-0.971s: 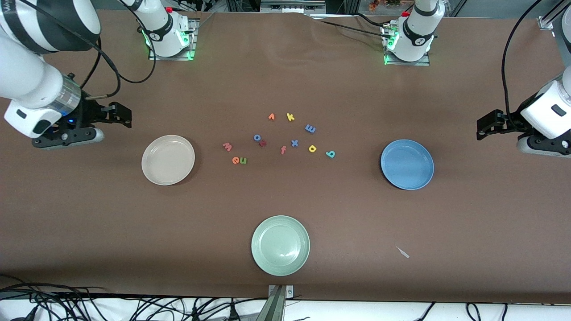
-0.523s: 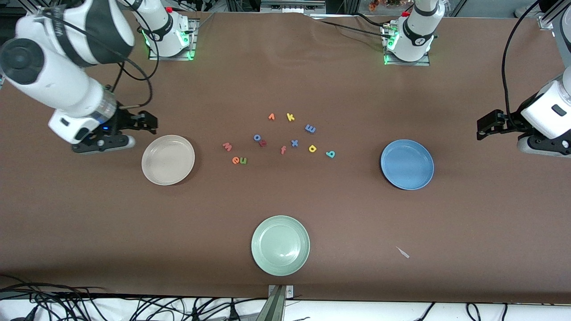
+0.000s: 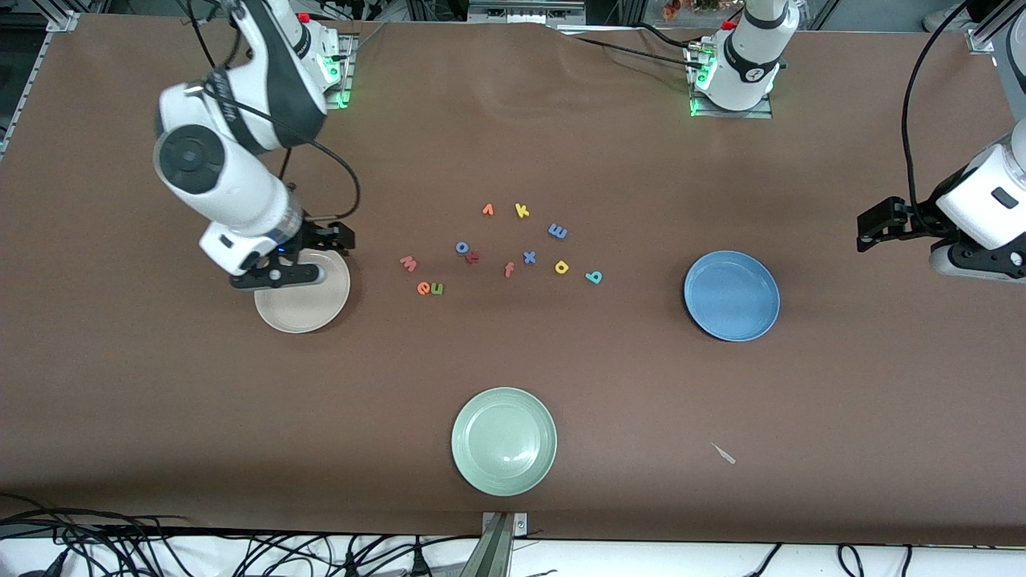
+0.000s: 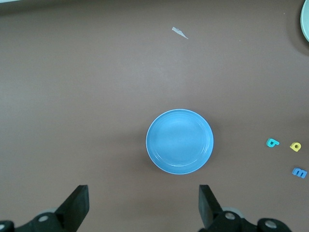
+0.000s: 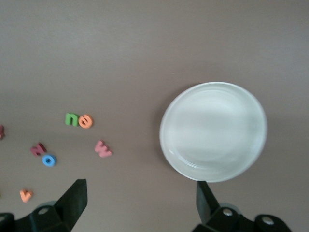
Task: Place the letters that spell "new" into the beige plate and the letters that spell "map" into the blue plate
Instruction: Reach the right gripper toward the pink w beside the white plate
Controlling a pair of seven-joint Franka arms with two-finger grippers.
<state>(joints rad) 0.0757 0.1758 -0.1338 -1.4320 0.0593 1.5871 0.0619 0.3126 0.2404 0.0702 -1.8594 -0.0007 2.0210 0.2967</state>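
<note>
The beige plate (image 3: 309, 308) (image 5: 213, 131) lies toward the right arm's end of the table. My right gripper (image 3: 337, 239) (image 5: 140, 195) hangs open and empty over the plate's rim on the side toward the letters. The pinkish w (image 3: 408, 263) (image 5: 103, 149), orange e (image 3: 423, 288) (image 5: 85, 121) and green n (image 3: 437, 288) (image 5: 71, 119) lie beside that plate. The blue m (image 3: 558, 232) (image 4: 299, 172), yellow a (image 3: 562, 267) (image 4: 295, 146) and teal p (image 3: 593, 277) (image 4: 273, 142) lie nearer the blue plate (image 3: 731, 295) (image 4: 179, 141). My left gripper (image 3: 870, 228) (image 4: 143, 200) waits open at the left arm's end of the table.
Other letters sit mid-table: orange v (image 3: 487, 210), yellow k (image 3: 522, 211), blue o (image 3: 462, 247), a dark red letter (image 3: 472, 257), salmon f (image 3: 508, 270), blue x (image 3: 529, 257). A pale green plate (image 3: 503, 441) lies nearest the front camera, with a white scrap (image 3: 724, 453) beside it.
My right arm has swung in from the table's end to over the beige plate's rim, still open. The left arm and all letters have not moved.
</note>
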